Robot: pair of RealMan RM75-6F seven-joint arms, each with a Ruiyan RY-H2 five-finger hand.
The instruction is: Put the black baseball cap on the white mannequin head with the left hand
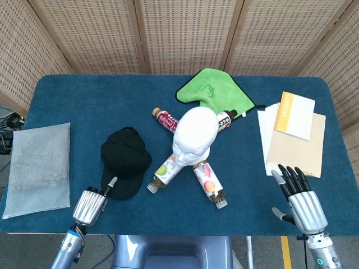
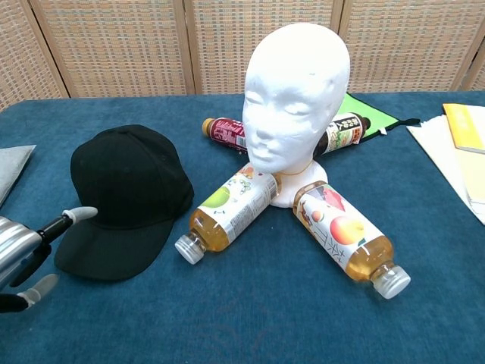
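The black baseball cap (image 1: pixel 124 161) (image 2: pixel 126 196) lies flat on the blue table, left of centre, brim toward the front edge. The white mannequin head (image 1: pixel 194 134) (image 2: pixel 295 102) stands upright at mid-table, face toward me. My left hand (image 1: pixel 93 203) (image 2: pixel 34 250) rests at the front edge just left of the cap's brim, fingers apart and empty, one fingertip reaching close to the brim. My right hand (image 1: pixel 299 196) sits at the front right corner with fingers spread and nothing in it; the chest view does not show it.
Several drink bottles (image 1: pixel 165 172) (image 2: pixel 231 210) lie fanned around the mannequin's base. A green cloth (image 1: pixel 214 92) lies behind it. A grey folded cloth (image 1: pixel 37 165) is at the far left. Notebooks and papers (image 1: pixel 294 131) are stacked at the right.
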